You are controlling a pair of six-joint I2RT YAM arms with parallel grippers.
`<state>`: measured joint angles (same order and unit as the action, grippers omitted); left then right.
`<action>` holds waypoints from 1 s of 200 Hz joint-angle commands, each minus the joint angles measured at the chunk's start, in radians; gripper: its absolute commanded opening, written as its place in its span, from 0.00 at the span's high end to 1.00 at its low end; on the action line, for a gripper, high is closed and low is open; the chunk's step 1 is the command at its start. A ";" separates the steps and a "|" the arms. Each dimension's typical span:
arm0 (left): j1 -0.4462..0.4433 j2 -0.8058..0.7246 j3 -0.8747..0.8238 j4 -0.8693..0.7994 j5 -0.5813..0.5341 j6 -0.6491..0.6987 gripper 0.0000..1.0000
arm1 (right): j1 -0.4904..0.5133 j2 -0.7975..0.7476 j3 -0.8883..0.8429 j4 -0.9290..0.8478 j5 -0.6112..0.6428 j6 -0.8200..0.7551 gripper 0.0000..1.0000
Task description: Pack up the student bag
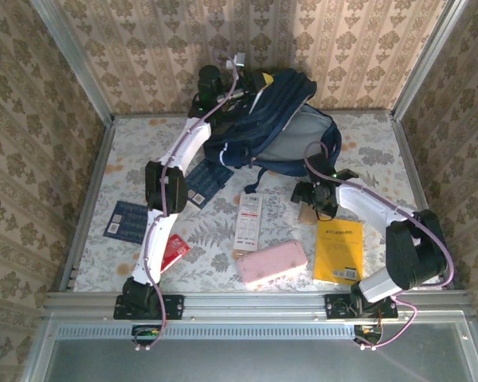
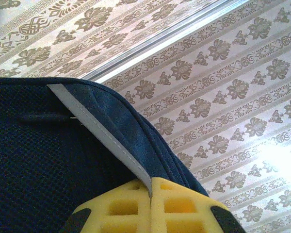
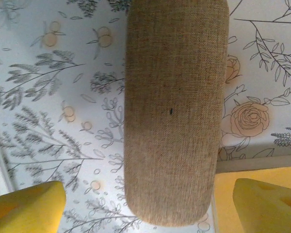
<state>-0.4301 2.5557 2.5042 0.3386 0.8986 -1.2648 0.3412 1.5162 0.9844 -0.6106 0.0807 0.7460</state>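
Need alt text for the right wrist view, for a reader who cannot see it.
A tan woven fabric case lies on the floral tablecloth, between the spread yellow fingers of the open right claw. A yellow book shows at lower right.

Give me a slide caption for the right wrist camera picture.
Right gripper open over a tan fabric case lying on the floral tablecloth.

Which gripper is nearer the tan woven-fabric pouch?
Right. The right gripper is open straight above the tan woven-fabric pouch, which lies between its fingers. The left gripper is far off, shut on the edge of the dark navy fabric backpack.
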 commanded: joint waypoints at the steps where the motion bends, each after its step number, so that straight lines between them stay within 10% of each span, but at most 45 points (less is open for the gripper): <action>1: 0.022 -0.012 0.011 0.166 0.002 -0.034 1.00 | -0.001 0.038 -0.021 0.063 0.067 0.041 0.08; 55: 0.032 -0.020 -0.016 0.208 -0.001 -0.067 1.00 | -0.005 0.137 -0.034 0.133 0.105 0.030 0.11; 97: 0.027 -0.036 -0.025 0.179 -0.006 -0.040 1.00 | -0.007 0.112 -0.062 0.190 0.101 0.019 0.38; 200: 0.037 -0.092 -0.062 0.113 0.009 0.002 1.00 | -0.004 -0.369 -0.184 0.116 0.129 0.101 0.54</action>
<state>-0.4221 2.5553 2.4458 0.3904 0.9142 -1.3052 0.3382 1.2865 0.8459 -0.4500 0.1768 0.7929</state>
